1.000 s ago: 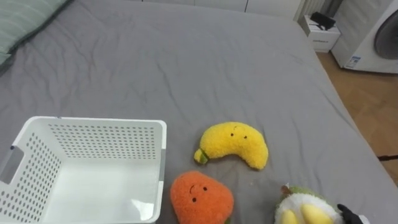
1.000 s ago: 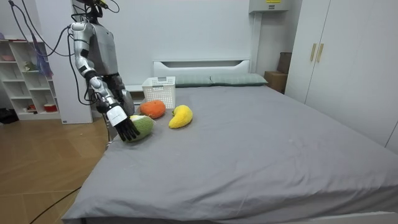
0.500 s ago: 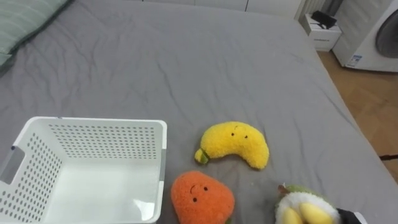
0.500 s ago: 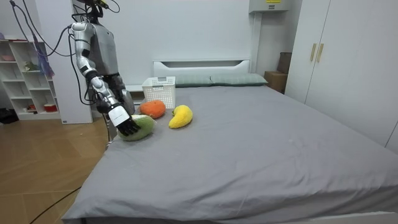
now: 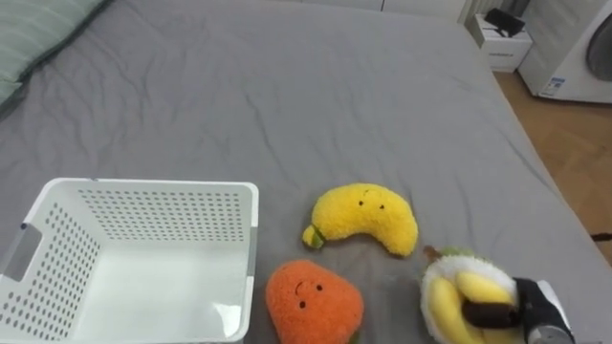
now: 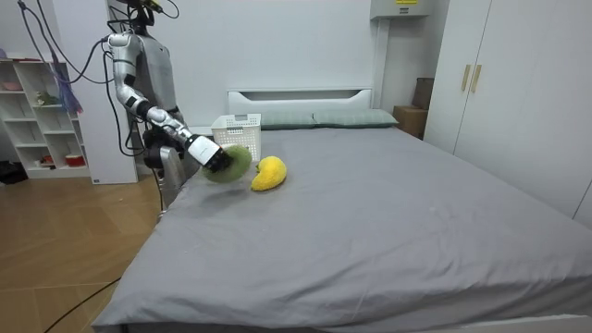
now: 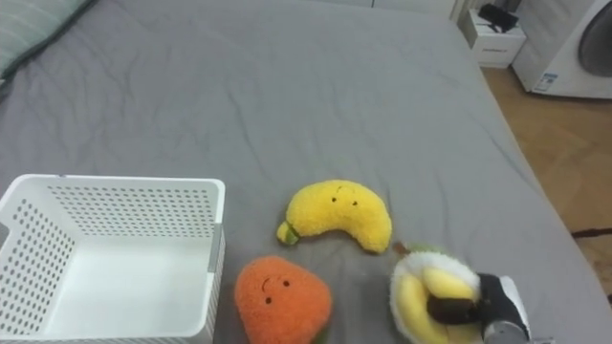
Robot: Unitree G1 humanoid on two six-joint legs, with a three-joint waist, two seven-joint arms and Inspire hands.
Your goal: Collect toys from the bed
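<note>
While clasped in right robot hand (image 5: pixel 509 311) | green-yellow plush (image 5: pixel 444 294) | above bed (image 5: pixel 287 96)

Pale green striped pillow (image 5: pixel 38 33) at top left corner. White front-load washing machine (image 5: pixel 574 67) top right, small white box just beside it w/ dark object (image 5: pixel 504 21) on top. Light wood floor (image 5: pixel 574 153) nearer than both. Room view: tall white wardrobe (image 6: pixel 527 102) at right, white open shelf unit (image 6: pixel 42 139) at left.
</note>
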